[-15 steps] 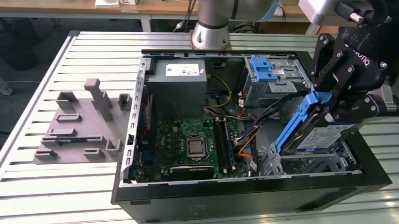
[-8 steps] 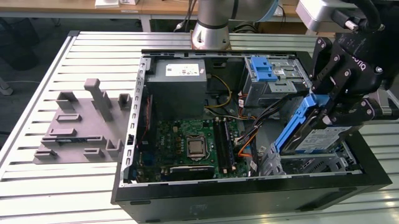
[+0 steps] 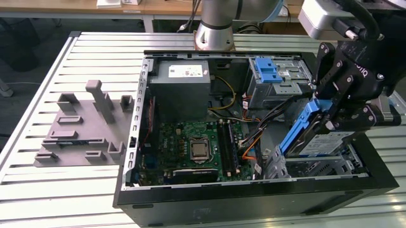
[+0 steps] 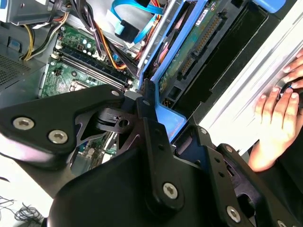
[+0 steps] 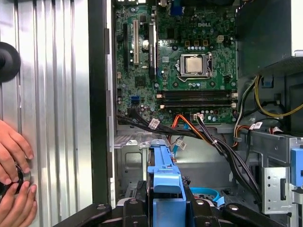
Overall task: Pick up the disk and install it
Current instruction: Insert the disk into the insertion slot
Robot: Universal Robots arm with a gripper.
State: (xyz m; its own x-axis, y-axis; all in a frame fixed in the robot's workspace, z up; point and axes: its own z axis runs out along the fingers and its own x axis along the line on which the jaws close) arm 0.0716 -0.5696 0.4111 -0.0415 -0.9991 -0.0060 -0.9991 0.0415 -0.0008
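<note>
The disk (image 3: 322,142) is a silver drive in a blue plastic bracket. It hangs tilted on edge over the front right corner of the open computer case (image 3: 254,199), its lower end just above a grey metal bay (image 3: 317,166). My gripper (image 3: 328,119) is shut on its upper part, black fingers (image 3: 345,90) clamping the bracket. In the first wrist view the blue bracket (image 5: 164,182) stands between my gripper (image 5: 165,210) jaws. In the second wrist view the disk (image 4: 199,42) shows its connector edge beyond my gripper (image 4: 156,118).
Inside the case are the motherboard (image 3: 197,147), a grey power supply box (image 3: 184,80), a grey cage with a blue latch (image 3: 273,71) and loose cables (image 3: 254,137). A grey fixture plate (image 3: 82,128) lies on the slatted table. A person's hands (image 5: 14,161) rest beside the case.
</note>
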